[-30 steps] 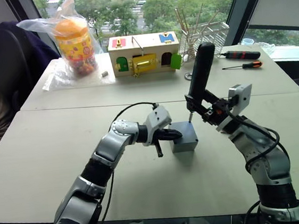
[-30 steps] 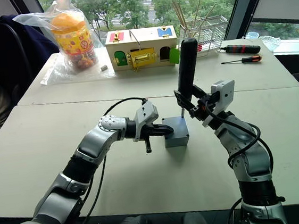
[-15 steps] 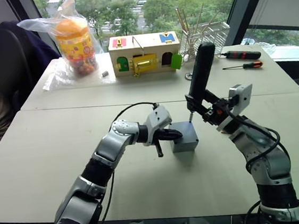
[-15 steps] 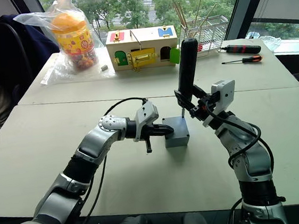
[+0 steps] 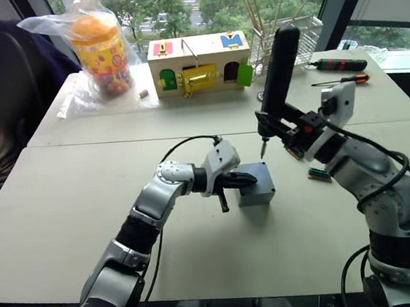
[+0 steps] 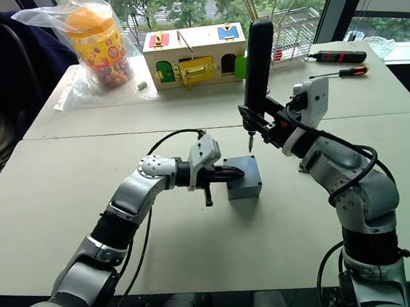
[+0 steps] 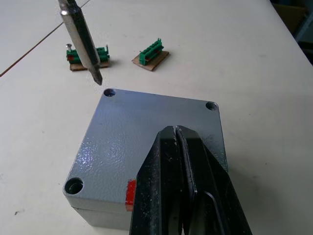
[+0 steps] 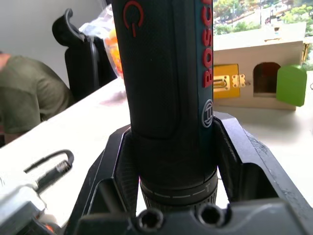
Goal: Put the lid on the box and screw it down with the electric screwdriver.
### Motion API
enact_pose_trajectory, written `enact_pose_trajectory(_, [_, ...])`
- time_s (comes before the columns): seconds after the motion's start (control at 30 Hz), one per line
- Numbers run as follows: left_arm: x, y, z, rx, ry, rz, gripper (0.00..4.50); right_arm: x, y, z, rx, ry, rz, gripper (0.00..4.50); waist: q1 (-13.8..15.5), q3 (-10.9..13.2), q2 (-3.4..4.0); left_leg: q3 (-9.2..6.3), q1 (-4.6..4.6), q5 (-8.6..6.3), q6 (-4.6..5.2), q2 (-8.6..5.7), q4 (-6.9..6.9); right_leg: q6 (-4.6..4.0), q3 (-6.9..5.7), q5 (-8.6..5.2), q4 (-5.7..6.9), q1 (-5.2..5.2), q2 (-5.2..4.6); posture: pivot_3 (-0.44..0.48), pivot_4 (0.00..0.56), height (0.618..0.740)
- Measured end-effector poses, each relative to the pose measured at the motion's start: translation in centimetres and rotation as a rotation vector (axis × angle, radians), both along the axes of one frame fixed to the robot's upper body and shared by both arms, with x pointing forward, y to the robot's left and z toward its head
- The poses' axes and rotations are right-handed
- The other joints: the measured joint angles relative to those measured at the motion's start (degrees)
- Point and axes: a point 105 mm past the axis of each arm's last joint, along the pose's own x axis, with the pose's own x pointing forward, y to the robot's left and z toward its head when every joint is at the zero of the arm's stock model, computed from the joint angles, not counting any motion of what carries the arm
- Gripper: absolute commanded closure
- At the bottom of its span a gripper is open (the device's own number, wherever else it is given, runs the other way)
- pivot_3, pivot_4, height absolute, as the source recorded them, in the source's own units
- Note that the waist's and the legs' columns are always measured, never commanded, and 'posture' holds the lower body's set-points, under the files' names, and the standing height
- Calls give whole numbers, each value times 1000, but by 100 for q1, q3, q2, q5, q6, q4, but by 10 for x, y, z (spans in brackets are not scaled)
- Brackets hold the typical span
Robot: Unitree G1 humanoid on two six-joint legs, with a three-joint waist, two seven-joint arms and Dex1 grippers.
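Right gripper (image 6: 267,126) clamps the thick black cylindrical electric screwdriver (image 6: 256,67), held near upright, slightly tilted, its thin metal bit (image 7: 80,39) pointing down and hanging above the table, off the box's far corner hole. Left gripper (image 5: 237,181) has its black fingers (image 7: 183,186) pressed together, laid flat on top of the flat grey square plastic lid (image 7: 146,132), which sits on the small grey plastic box (image 5: 256,186) mid-table (image 5: 64,205). Left wrist view shows corner screw holes, a red mark on the box edge, and two small green connector blocks (image 7: 120,53) on the table beyond the box. Right wrist view shows red power symbol on the driver body and a seated person (image 8: 29,98) behind. Far back: wooden box with coloured doors (image 5: 197,63), bagged orange jar (image 5: 99,51).
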Motion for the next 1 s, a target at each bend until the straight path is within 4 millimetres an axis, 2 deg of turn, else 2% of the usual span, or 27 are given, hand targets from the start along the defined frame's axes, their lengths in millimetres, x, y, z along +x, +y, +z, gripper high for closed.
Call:
enact_pose_trajectory(0.03, [0,-1,0,-4,2,0,4500,-1,-4,15,7,-28,-26,2740,8,5,1,0,-7,0,0,-1,4,0,-1,0,2,-6,0,0,150,740])
enact_pose_trajectory(0.1, [0,-1,1,-12,6,0,4500,-1,-11,27,-48,-47,-101,2740,11,6,-2,-2,-8,0,0,-1,5,0,-2,0,3,-7,-1,0,150,740])
enact_pose_trajectory(0.17, [-1,-1,3,-27,18,0,4500,3,-19,25,-98,-10,-168,2740,3,11,-10,-1,-10,1,0,-1,5,0,-2,0,3,-8,-1,0,150,740])
enact_pose_trajectory(0.23, [-2,-1,8,-69,38,14,4500,9,-25,13,-130,69,-187,2740,-9,30,-5,4,-36,6,-6,-1,7,1,-1,0,7,-32,-1,0,150,740])
enact_pose_trajectory(0.33, [4,-1,28,-142,-12,85,4500,19,-32,10,-113,123,-214,2740,-22,57,-4,23,-80,13,-9,-1,13,1,1,0,79,-99,-5,0,150,740])
enact_pose_trajectory(0.43, [8,-3,56,-216,-99,143,4500,21,-51,27,-156,120,-267,2740,7,67,3,21,-91,14,-9,-1,10,1,-1,1,85,-111,-3,0,150,740])
enact_pose_trajectory(0.53, [6,4,72,-225,-122,125,4500,17,-80,35,-212,186,-338,2740,2,68,3,23,-95,13,-8,-4,11,1,-3,1,85,-110,-4,0,150,740])
enact_pose_trajectory(0.57, [0,7,74,-206,-109,70,4500,15,-97,32,-247,273,-361,2740,9,71,8,25,-101,15,-4,-10,12,1,-3,1,83,-112,-7,0,150,740])
enact_pose_trajectory(0.6, [-6,13,74,-180,-97,18,4500,10,-124,26,-264,394,-420,2740,26,73,9,20,-105,19,3,-11,11,0,-4,1,80,-112,-8,0,150,740])
enact_pose_trajectory(0.67, [-12,23,72,-135,-89,-32,4500,-6,-163,16,-277,571,-503,2740,59,77,17,21,-109,20,4,-14,11,0,-5,1,74,-114,-9,0,150,740])
enact_pose_trajectory(0.7, [-14,28,71,-116,-90,-43,4500,-14,-175,11,-278,633,-523,2740,46,78,18,23,-110,20,4,-11,9,0,-5,0,71,-115,-8,0,150,740])
enact_pose_trajectory(0.77, [-22,30,69,-84,-93,-97,4500,-26,-188,-4,-279,751,-508,2740,-2,79,18,28,-112,20,4,-3,8,0,-5,0,68,-114,-7,0,150,740])
enact_pose_trajectory(0.87, [-41,22,64,-61,-90,-195,4500,-39,-202,-39,-287,913,-481,2740,-44,79,17,55,-108,21,4,3,13,1,-4,1,67,-114,-7,0,150,740])
enact_pose_trajectory(0.93, [-46,21,57,-51,-73,-213,4500,-46,-207,-61,-256,1016,-470,2740,-40,82,25,66,-104,31,7,6,14,1,-3,1,68,-114,-9,0,150,740])
enact_pose_trajectory(1.0, [-47,22,51,-44,-54,-210,4500,-49,-209,-71,-225,1070,-456,2740,-33,87,43,72,-102,33,5,7,14,1,-2,1,69,-116,-9,0,150,740])
